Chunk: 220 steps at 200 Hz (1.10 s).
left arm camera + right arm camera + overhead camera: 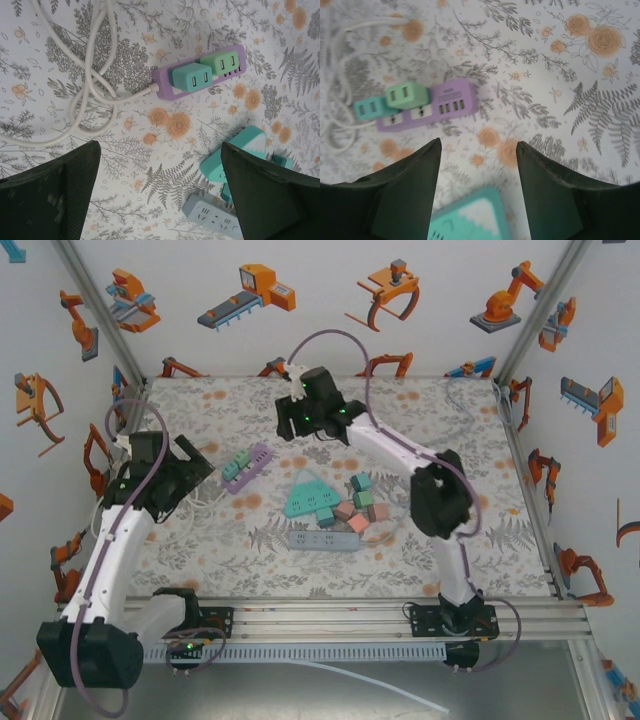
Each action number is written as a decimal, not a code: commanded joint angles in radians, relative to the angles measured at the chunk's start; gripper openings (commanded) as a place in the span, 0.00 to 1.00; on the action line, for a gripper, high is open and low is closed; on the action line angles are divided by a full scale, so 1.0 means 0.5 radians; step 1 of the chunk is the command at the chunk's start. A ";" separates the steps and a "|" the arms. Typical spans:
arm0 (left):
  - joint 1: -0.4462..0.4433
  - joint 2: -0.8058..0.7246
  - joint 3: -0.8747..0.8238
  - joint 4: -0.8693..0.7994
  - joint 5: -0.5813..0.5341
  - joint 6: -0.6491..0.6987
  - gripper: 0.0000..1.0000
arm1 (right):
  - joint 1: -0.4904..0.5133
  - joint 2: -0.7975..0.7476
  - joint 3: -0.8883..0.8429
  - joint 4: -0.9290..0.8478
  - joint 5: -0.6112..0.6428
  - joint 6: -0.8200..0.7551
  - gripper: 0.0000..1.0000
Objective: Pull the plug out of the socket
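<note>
I see left gripper [160, 150] fingers spread wide, right gripper [479, 145] fingers partly spread, both empty. Risk: power strip [452, 102] lies unrestrained; pulling green plug [406, 95] may drag it along.

The left arm [108, 550] rises from its base at 7 o'clock and leans toward 9 o'clock, where the left gripper [192, 468] has its fingers [75, 190] spread wide and empty. The right arm [440, 502] climbs from 5 o'clock, bends at 3 o'clock and stretches to 12 o'clock. There the right gripper [478, 145] points slantwise to the left, moderately parted and empty.
</note>
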<state>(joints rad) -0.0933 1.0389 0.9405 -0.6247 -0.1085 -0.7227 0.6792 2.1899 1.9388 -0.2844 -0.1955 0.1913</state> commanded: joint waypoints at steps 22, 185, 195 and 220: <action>0.045 0.035 -0.067 -0.050 0.217 -0.034 0.97 | 0.006 0.610 0.732 -0.312 -0.239 -0.082 0.58; 0.067 0.025 -0.126 -0.097 0.057 0.008 0.97 | 0.207 0.659 0.392 -0.467 0.065 -0.052 0.27; 0.067 0.029 -0.129 -0.107 0.019 0.013 0.97 | 0.208 0.562 0.227 -0.411 0.077 -0.027 0.27; 0.077 0.072 -0.129 -0.066 0.057 0.034 0.97 | 0.213 0.331 -0.142 -0.260 0.081 -0.015 0.27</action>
<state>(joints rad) -0.0635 1.0695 0.8749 -0.6495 -0.0719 -0.7238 0.7753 2.4142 2.0281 -0.3466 -0.1997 0.1875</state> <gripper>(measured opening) 0.973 0.269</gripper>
